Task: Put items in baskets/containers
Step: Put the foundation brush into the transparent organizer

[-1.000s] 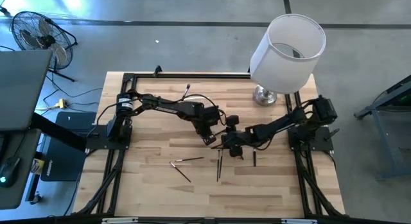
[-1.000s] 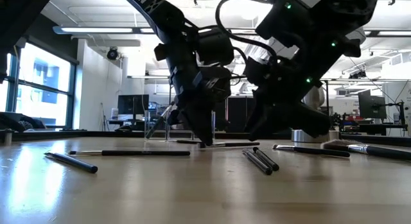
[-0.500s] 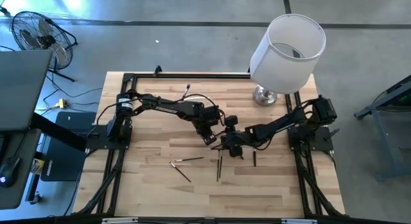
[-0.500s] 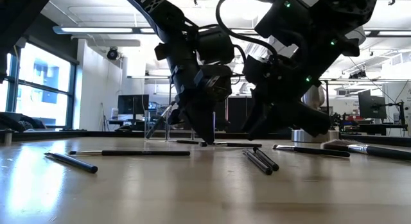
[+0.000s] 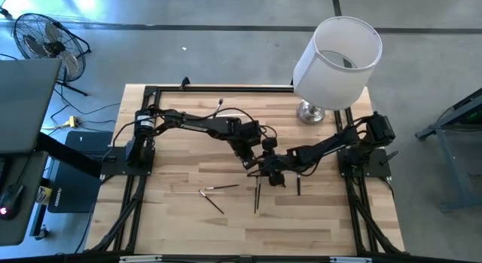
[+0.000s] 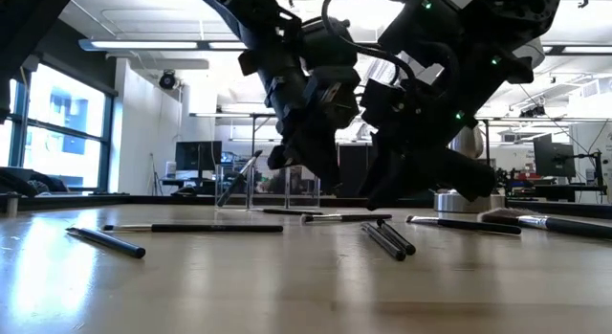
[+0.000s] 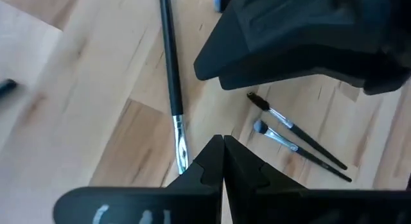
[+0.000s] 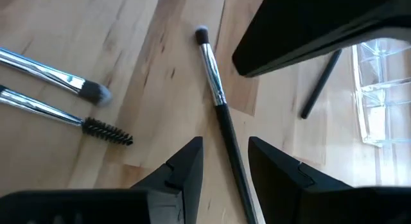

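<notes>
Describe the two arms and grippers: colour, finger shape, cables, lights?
Both arms are matte black with black cables looped along them. The left gripper has wedge-shaped black fingers; the right gripper has the same tapered black fingers. Small green lights glow on the arm housings in the low view.

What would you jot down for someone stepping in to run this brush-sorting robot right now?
Left claw: shut, nothing seen in it, raised over the middle of the table.
Right claw: open, low beside the left one, fingers either side of a silver-ferruled brush lying on the wood.
Clear holder: at the back of the table, away from the lamp; a leaning brush seems to stand in it.
Done: at most that one.
Left: the loose brushes scattered mid-table all need to go into the holder.
</notes>
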Motion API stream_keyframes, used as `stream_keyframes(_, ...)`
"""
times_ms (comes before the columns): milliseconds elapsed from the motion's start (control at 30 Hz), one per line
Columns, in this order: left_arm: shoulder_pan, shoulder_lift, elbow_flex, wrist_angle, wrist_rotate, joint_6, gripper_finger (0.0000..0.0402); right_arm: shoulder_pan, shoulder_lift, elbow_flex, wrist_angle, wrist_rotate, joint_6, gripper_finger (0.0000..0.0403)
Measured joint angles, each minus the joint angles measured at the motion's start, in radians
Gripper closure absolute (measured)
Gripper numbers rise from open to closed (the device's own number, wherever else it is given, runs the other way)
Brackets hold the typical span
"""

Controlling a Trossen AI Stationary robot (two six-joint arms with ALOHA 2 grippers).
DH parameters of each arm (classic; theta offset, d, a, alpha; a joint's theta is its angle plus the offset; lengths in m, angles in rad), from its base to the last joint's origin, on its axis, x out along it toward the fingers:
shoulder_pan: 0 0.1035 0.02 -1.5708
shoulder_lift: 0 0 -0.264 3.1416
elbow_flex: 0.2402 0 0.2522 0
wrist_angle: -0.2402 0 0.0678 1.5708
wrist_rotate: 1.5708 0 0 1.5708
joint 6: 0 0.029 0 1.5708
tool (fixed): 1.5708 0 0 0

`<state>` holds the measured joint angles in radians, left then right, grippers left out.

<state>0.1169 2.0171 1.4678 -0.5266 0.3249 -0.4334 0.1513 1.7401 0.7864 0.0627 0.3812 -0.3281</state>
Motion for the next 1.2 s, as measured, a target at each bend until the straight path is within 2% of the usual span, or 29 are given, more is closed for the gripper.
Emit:
stream_keyframes(233, 0.000, 0.000, 0.026, -0.092, -0.124, 0.010, 0.0401, 0.000, 0.000, 0.000, -0.021, 0.021, 0.003, 0.0284)
stream_keyframes(433, -0.018, 0.000, 0.026, -0.156, -0.129, -0.014, 0.0400, 0.000, 0.000, -0.001, -0.023, 0.037, 0.005, 0.0284)
stream_keyframes(800, -0.123, 0.000, 0.026, -0.119, -0.253, -0.022, 0.0400, 0.000, 0.000, -0.002, -0.024, 0.036, 0.012, 0.0284)
stream_keyframes(1200, -0.137, 0.000, 0.026, -0.098, -0.314, -0.043, 0.0394, 0.000, 0.000, -0.002, -0.021, 0.024, 0.013, 0.0284)
